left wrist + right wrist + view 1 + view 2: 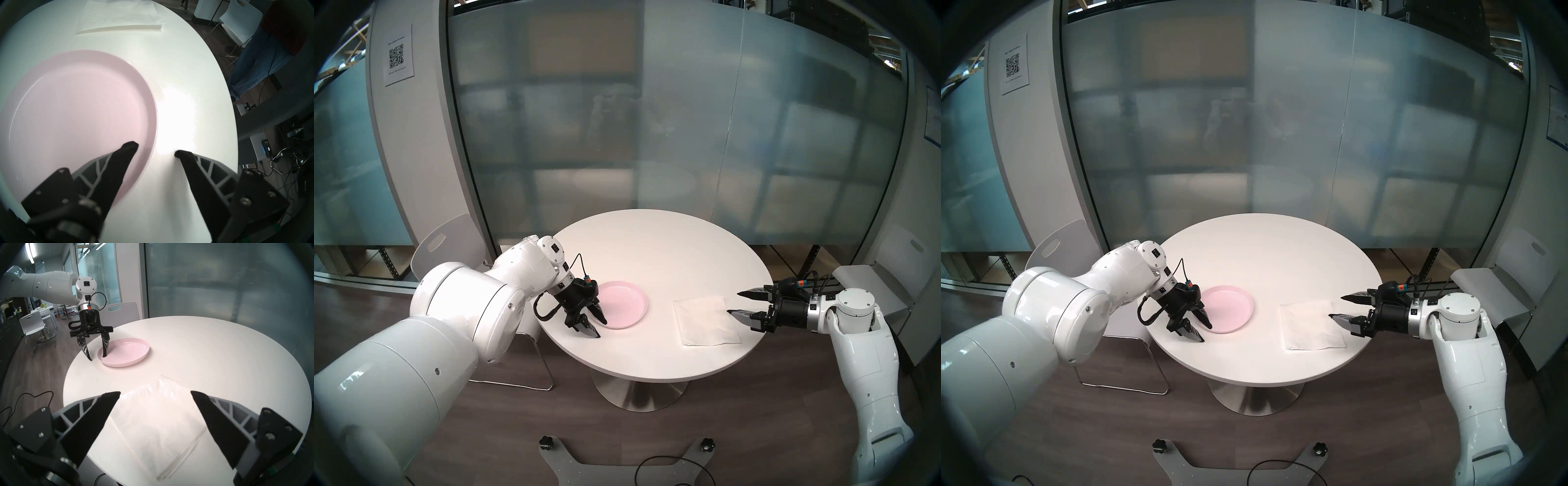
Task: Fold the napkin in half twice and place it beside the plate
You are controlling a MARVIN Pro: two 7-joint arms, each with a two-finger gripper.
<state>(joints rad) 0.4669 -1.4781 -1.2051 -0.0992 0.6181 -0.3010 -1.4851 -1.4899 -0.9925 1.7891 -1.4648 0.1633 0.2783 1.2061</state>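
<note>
Round white surface (653, 244) on a metal pedestal carries both task items.

Pale pink round plastic plate (624, 307) with a shallow raised rim lies left of centre. Nothing on it.

White paper napkin (706, 320) lies flat, well apart from the plate, toward the right edge. The right wrist view shows stacked layer edges along one side, so it looks folded already; how many times I cannot tell. Judged not yet beside the plate.

Left tool (598, 326) points down at the plate's near rim, jaws partly open and straddling the rim: one finger inside the plate, the other outside over the surface. Nothing gripped. Likely placed to shift or steady the plate.

Right tool (734, 302) hovers level above the napkin's far right corner, jaws wide apart, empty. Probably staged for a napkin pick.
</note>
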